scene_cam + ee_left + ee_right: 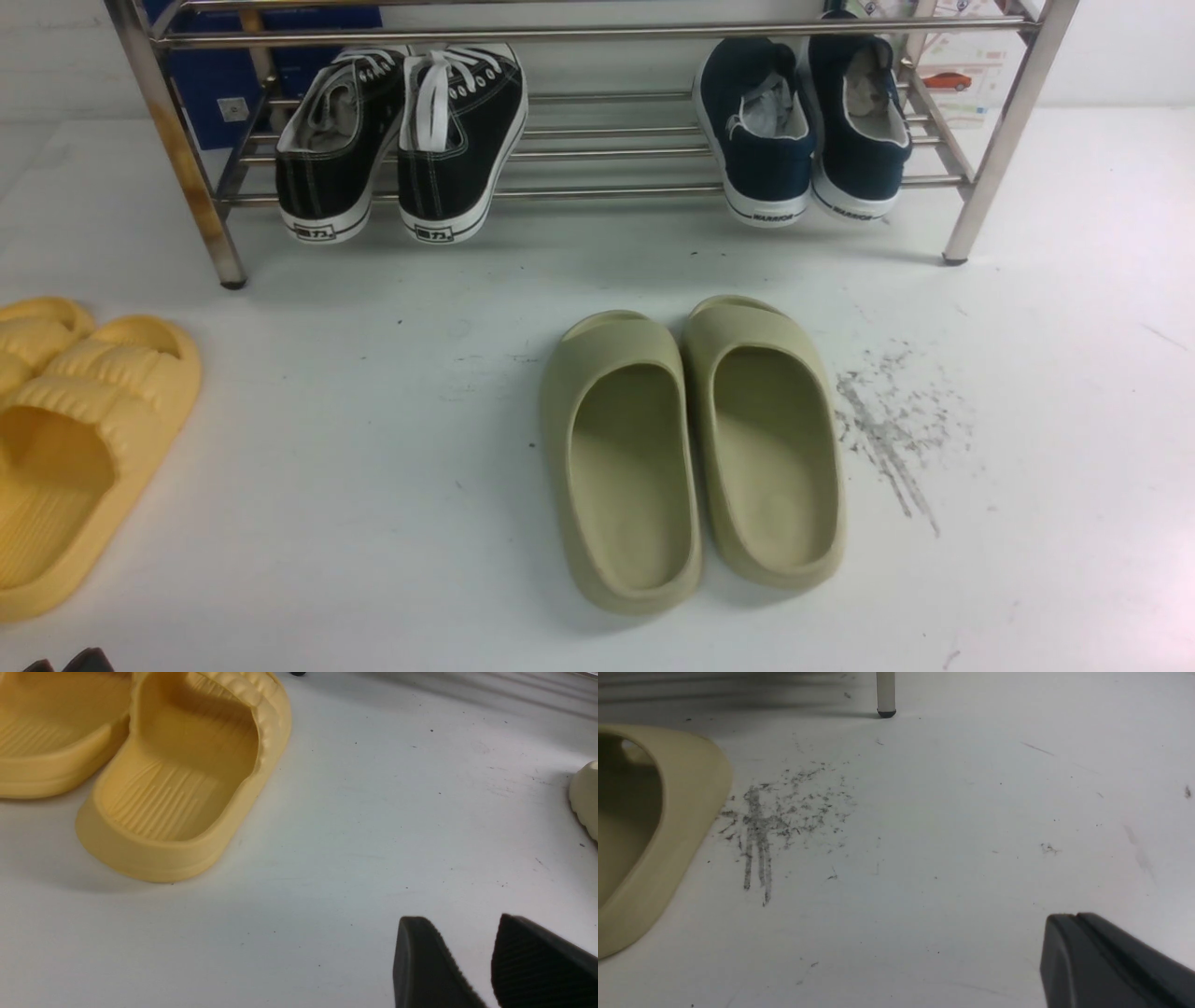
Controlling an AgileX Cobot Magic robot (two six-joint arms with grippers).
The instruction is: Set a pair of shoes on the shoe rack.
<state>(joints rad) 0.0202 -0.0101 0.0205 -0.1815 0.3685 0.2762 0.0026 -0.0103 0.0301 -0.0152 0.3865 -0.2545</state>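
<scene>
On the rack (597, 191) the navy shoes (808, 131) overhang; either empty hand, left (472, 961) wide, right (1078, 952) pinched, could knock them off.

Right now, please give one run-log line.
navy shoes: on shoe rack | left claw: open, empty | right claw: shut, empty

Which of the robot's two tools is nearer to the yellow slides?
The left. The left tool, open, hovers over bare floor just beside the yellow slides. The right tool, shut, sees only an olive-green slide and a rack leg.
</scene>
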